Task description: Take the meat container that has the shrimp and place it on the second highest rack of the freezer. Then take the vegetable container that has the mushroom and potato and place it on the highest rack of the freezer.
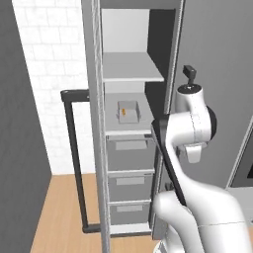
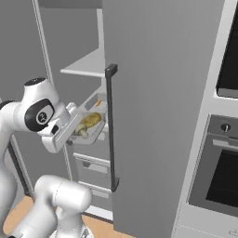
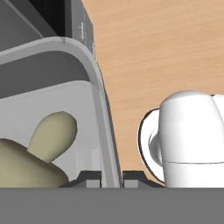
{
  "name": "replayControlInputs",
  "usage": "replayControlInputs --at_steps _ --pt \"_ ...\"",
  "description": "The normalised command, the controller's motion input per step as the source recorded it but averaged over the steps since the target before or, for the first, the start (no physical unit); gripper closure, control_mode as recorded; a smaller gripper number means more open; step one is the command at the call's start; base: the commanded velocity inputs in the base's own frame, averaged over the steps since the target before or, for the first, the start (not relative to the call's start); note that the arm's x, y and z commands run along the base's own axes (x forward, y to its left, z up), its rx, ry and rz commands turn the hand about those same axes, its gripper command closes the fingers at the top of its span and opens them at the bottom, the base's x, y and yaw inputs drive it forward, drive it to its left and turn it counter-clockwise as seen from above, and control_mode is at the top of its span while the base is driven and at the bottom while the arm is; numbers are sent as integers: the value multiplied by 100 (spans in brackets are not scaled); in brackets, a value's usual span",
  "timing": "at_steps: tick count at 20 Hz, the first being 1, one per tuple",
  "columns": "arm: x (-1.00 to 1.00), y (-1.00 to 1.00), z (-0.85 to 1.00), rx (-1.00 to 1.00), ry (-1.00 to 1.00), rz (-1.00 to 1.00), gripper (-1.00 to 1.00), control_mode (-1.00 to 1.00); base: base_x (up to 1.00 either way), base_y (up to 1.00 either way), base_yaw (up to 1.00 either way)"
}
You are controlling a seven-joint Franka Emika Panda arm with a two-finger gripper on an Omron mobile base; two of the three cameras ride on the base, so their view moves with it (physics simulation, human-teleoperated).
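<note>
White arm fills the lower right of the left base view; behind it the meat container sits on the second highest rack of the open freezer.
Right base view: vegetable container held before the shelves.
Hand view: gripper fingers clamp the container's rim.

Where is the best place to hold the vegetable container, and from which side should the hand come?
On its thin rim wall, from the outer side. The vegetable container is shallow, with the potato and mushroom filling its middle. The hand already pinches that wall, one finger inside, one outside.
</note>
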Motion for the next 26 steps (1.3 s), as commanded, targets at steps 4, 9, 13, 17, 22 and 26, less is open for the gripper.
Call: replayControlInputs --at_steps 4,9,13,17,22,26 --pt "0 0 0 0 0 0 100 100 33 -12 -2" --pt "0 0 0 0 0 0 100 100 48 41 0" --pt "0 0 0 0 0 0 100 100 29 51 0" --pt "0 0 0 0 0 0 100 100 43 24 0" --pt "0 0 0 0 0 0 100 100 72 1 0" --pt "0 0 0 0 0 0 100 100 74 0 0"
